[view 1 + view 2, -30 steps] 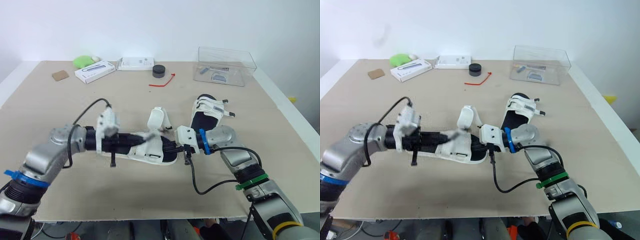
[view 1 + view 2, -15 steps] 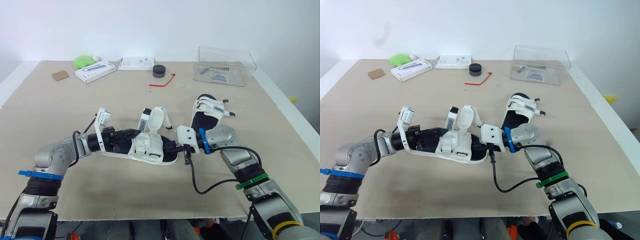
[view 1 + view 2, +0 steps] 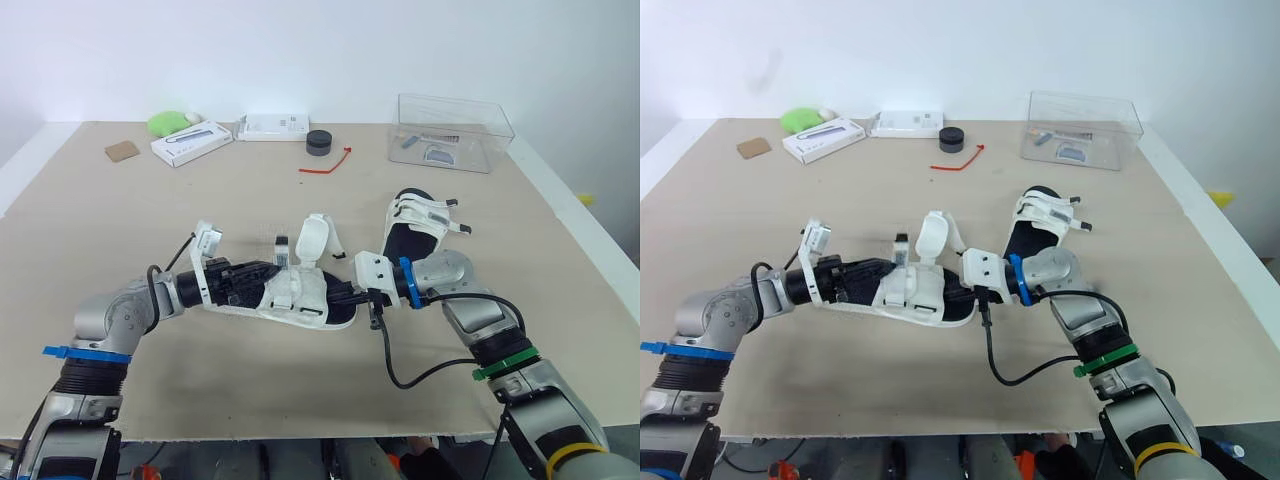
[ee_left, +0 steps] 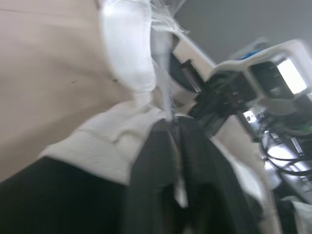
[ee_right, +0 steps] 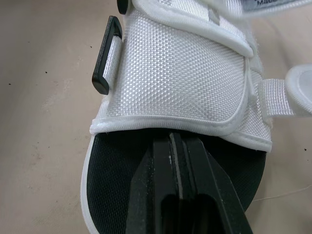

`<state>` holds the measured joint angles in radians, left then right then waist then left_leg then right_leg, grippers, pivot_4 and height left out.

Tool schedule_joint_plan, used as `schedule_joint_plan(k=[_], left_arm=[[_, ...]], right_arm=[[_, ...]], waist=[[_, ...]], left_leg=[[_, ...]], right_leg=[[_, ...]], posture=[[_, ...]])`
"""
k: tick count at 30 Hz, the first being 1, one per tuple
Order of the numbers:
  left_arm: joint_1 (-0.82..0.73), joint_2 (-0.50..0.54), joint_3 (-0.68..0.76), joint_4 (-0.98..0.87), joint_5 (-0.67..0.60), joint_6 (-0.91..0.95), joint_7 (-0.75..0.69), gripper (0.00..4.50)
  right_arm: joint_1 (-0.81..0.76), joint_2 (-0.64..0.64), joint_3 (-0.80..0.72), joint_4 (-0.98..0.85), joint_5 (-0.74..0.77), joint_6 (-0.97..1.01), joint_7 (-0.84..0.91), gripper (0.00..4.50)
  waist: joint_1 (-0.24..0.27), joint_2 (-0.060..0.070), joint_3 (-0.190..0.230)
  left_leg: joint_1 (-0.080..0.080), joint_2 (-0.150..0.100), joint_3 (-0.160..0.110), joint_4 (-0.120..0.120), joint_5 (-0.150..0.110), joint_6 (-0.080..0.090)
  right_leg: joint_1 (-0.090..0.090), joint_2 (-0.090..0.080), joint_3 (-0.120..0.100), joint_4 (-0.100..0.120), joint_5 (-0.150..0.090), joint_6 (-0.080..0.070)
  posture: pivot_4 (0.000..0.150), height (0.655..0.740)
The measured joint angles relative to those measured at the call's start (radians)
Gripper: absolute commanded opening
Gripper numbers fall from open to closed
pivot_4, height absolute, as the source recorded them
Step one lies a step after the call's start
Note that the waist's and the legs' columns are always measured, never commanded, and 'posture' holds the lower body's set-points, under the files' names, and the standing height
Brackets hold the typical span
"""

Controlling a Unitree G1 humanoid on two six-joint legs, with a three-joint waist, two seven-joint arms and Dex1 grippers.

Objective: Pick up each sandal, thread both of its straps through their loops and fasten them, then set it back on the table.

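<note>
Near the table's [image 3: 110, 225] middle, right gripper [image 3: 347, 297], fingers together, braces the sandal [image 3: 300, 298] so left gripper [image 3: 262, 273], pinching its strap [image 3: 281, 250], can thread it.

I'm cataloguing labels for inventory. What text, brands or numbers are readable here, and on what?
"Made" (the rest is cut off): on a tag on the sandal strap.
Too small to read: print on the white box and the flat white packet.
Unreadable: anything on the items in the clear box.

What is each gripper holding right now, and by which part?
Left gripper pinches the near sandal's strap; right gripper clamps its sole at one end.
</note>
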<state>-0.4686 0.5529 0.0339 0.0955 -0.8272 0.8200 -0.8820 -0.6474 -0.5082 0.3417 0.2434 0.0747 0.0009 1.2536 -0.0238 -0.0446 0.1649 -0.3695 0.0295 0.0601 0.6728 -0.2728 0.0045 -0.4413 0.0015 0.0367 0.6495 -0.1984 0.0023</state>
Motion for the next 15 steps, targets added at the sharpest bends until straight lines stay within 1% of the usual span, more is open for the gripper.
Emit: schedule_joint_plan(k=[1, 3, 7, 9, 11, 13, 15], left_arm=[[0.0, 0.0, 0.002, 0.004, 0.009, -0.008, 0.0, 2.37], [-0.006, 0.011, 0.003, 0.006, 0.056, -0.048, -0.019, 2.37], [-0.025, 0.039, 0.002, 0.016, 0.105, -0.091, -0.062, 2.37], [-0.074, 0.059, 0.004, 0.037, 0.138, -0.128, -0.081, 2.37], [-0.157, 0.047, 0.006, 0.04, 0.147, -0.144, -0.085, 2.37], [-0.21, 0.027, -0.001, 0.004, 0.152, -0.15, -0.096, 1.87], [-0.209, 0.011, -0.03, -0.008, 0.16, -0.153, -0.112, 1.25]], right_arm=[[0.0, 0.0, 0.0, -0.001, 0.0, 0.0, 0.001, 0.0], [0.0, -0.001, 0.0, 0.0, 0.0, -0.003, 0.001, 0.0], [0.0, -0.001, 0.0, -0.001, 0.0, -0.003, 0.001, 0.0], [0.002, -0.003, -0.002, -0.003, -0.001, -0.003, 0.0, 0.0], [0.004, -0.01, -0.005, -0.004, -0.001, -0.003, 0.0, 0.0], [0.005, -0.005, -0.002, -0.006, -0.001, -0.004, -0.003, 0.0], [0.006, 0.0, 0.001, -0.009, -0.001, -0.004, -0.007, 0.0]], waist=[[0.0, 0.0, 0.0], [0.0, 0.0, 0.0], [0.0, 0.0, 0.0], [0.0, -0.001, 0.0], [0.003, -0.002, 0.0], [0.002, -0.001, 0.0], [-0.003, -0.001, -0.001]], left_leg=[[0.0, 0.0, 0.0, 0.0, 0.0, 0.0], [0.0, 0.0, 0.0, 0.0, 0.0, 0.0], [0.0, 0.0, 0.0, 0.0, 0.0, 0.0], [-0.001, 0.0, -0.001, 0.0, 0.0, 0.0], [-0.002, -0.001, -0.002, 0.0, 0.0, 0.0], [-0.001, -0.001, 0.0, 0.0, 0.0, 0.0], [0.0, -0.001, 0.003, 0.0, -0.001, 0.001]], right_leg=[[0.0, 0.0, 0.0, 0.0, 0.0, 0.0], [0.0, 0.0, 0.0, 0.0, 0.002, -0.004], [0.0, 0.0, 0.0, 0.0, 0.002, -0.003], [0.0, 0.0, -0.001, -0.001, 0.002, -0.003], [0.0, 0.0, -0.003, -0.001, 0.002, -0.003], [0.0, -0.001, -0.002, -0.001, 0.002, -0.003], [0.0, -0.001, 0.001, -0.001, 0.002, -0.002]], posture=[[0.15, 0.74], [0.15, 0.74], [0.15, 0.74], [0.15, 0.74], [0.15, 0.74], [0.15, 0.74], [0.15, 0.74]])
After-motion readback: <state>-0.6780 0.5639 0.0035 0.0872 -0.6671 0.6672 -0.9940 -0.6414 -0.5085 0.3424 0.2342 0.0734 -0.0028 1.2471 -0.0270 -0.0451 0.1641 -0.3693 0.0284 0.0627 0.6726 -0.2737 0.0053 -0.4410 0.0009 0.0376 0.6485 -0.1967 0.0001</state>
